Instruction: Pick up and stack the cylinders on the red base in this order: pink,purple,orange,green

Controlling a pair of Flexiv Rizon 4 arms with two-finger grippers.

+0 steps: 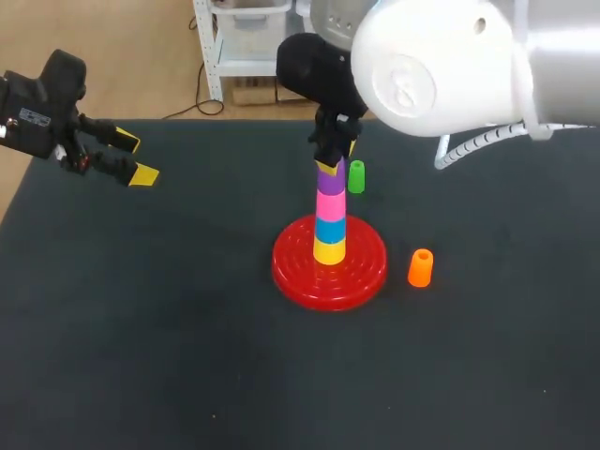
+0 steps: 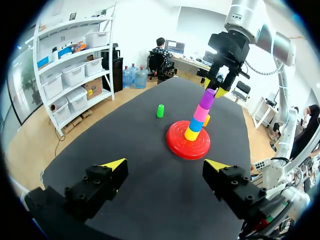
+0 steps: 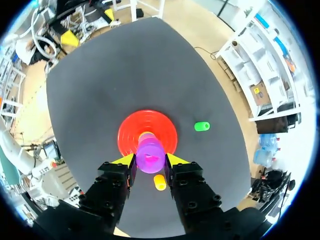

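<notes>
On the dark table (image 1: 141, 328) stood one red base (image 1: 291, 272) and six cylinders in all. Four were stacked on the base's post: a yellow cylinder (image 1: 329, 250) at the bottom, then a blue cylinder (image 1: 329, 229), the pink cylinder (image 1: 330, 204) and, on top, the purple cylinder (image 1: 329, 178). Two stood loose and upright to the right: the green cylinder (image 1: 356, 176) beyond the base, near the top of the stack as seen from the head camera, and the orange cylinder (image 1: 421, 267) just off the base's right rim, apart from it.

Room for moving was widest on the left and across the near half of the table, where nothing lay between the base and the edges. On the right, the orange cylinder sat between the base and more bare surface. The base itself stood near the middle, well away from every edge.

Two arms were in view. At the far left corner, the left gripper (image 1: 134, 157) hung above the table close to its left edge, well apart from the stack, its yellow-tipped fingers spread wide with nothing between them; its wrist camera looked across bare table toward the base. From the upper right, the right arm reached over the middle, and the right gripper (image 1: 330, 150) pointed straight down over the stack, its two fingers pinching the purple cylinder from either side at its upper end.
</notes>
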